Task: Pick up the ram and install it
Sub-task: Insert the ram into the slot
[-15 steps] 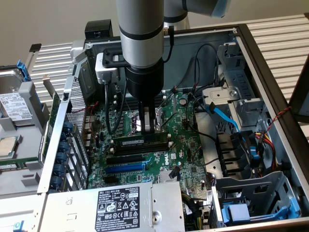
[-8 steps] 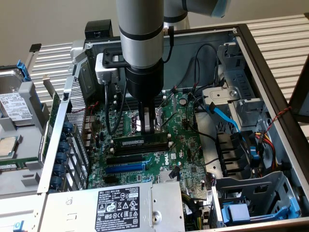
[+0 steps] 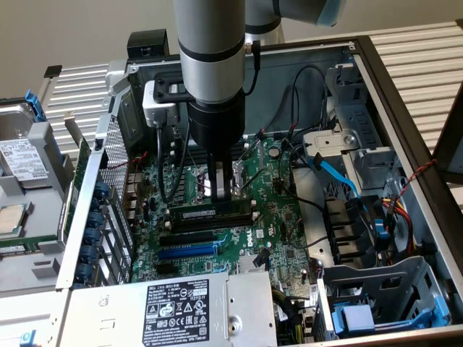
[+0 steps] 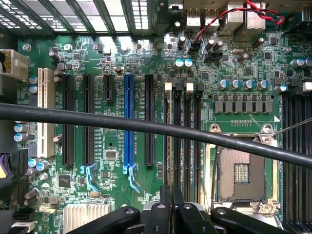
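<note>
The ram (image 3: 206, 214) is a thin stick with a small white label, standing on edge in a black memory slot on the green motherboard (image 3: 278, 217). In the exterior view my gripper (image 3: 223, 192) comes straight down on the ram's upper edge near its right half, fingers together. The wrist view looks down the ram (image 4: 169, 146) edge-on, a thin pale line running along the slot and in under the tips of my gripper's (image 4: 168, 207) shut black fingers. Neighbouring memory slots (image 4: 187, 141) lie parallel beside it.
A black cable (image 4: 146, 126) crosses the wrist view between camera and board. The bare CPU socket (image 4: 241, 170) sits beside the memory slots, the blue slot strip (image 3: 184, 251) and black ones on the other side. The power supply (image 3: 181, 307), drive cage (image 3: 383, 303) and blue cables (image 3: 340, 173) crowd the case.
</note>
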Robot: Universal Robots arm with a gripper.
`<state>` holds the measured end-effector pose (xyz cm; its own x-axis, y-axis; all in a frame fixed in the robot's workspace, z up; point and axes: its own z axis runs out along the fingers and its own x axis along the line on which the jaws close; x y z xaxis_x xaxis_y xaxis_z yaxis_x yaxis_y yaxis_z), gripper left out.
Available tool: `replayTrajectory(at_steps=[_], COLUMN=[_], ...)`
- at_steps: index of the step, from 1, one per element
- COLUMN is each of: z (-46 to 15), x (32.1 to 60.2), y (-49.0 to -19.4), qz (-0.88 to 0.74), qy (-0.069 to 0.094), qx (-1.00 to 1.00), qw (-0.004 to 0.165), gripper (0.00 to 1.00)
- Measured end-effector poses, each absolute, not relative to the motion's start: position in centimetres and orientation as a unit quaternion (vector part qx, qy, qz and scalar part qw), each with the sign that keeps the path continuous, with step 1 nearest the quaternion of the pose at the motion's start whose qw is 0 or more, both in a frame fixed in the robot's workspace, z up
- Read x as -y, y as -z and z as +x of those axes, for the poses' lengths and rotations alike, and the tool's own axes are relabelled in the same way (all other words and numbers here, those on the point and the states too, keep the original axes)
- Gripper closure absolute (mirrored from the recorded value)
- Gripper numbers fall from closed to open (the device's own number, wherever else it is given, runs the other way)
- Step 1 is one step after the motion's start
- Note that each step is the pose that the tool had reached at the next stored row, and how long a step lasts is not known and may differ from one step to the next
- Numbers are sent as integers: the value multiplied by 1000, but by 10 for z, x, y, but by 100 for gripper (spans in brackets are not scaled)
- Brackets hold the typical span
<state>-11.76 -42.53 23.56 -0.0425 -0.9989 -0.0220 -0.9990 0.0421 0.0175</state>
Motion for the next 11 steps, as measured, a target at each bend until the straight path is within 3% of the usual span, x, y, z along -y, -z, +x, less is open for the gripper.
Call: replayTrajectory(at_steps=[11], z=[-118], x=[425], y=[-232], qz=[-692], qy=[-14], qx=[-722], qw=[2], gripper=[88])
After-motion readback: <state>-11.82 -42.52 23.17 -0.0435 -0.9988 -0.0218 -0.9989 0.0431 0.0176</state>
